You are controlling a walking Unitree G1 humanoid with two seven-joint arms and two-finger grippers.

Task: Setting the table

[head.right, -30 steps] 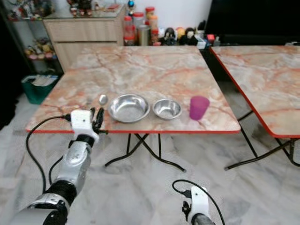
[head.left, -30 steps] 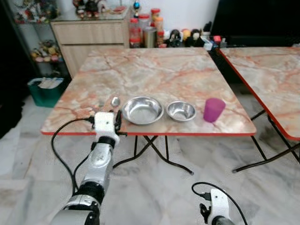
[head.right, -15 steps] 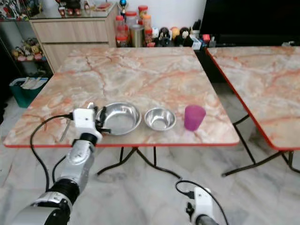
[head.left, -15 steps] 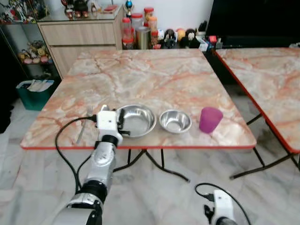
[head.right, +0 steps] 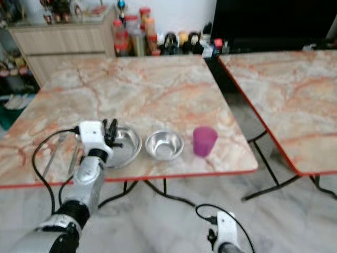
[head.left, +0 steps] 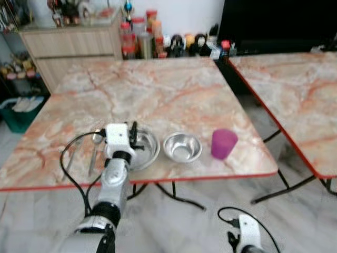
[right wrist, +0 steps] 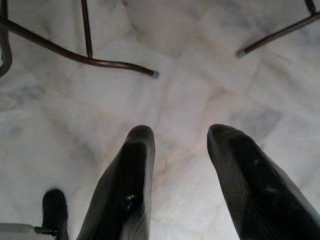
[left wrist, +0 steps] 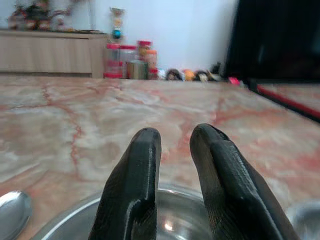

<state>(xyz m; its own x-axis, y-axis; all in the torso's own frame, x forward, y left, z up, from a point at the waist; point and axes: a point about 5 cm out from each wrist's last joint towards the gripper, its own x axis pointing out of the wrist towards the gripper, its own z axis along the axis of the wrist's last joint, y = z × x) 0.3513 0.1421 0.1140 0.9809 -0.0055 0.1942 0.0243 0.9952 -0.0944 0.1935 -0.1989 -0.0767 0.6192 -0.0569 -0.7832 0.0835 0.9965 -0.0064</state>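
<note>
— Where is the left gripper (left wrist: 175, 150)?

— Raised over the near edge of the marble-topped table (head.left: 158, 89), at the 9 o'clock rim of the large steel bowl (head.left: 145, 147). From the wrist, its two black fingers (left wrist: 135, 190) stand a narrow gap apart above the bowl's shiny inside, clamped on nothing.

— And the rest of the setting?

— A small steel bowl (head.left: 182, 147) sits just beside the large one at its 3 o'clock, and a purple cup (head.left: 224, 144) stands upright further along at 3 o'clock, near but not touching. A spoon (head.left: 94, 152) lies on the tabletop at the large bowl's 9 o'clock, handle pointing toward the near edge; a second thin utensil lies beside it, too blurred to name.

— The right gripper (right wrist: 180, 150)?

— Hanging low, pointed at the pale marble floor (right wrist: 200, 90) with the table's dark metal legs (right wrist: 85, 55) beyond — fingers plainly apart, nothing between them.

— Anything behind?

— Jars and bottles (head.left: 139, 39) at 12 o'clock past the far edge, beside a wooden cabinet (head.left: 68, 45); a second marble table (head.left: 295, 100) stands at 3 o'clock.
</note>
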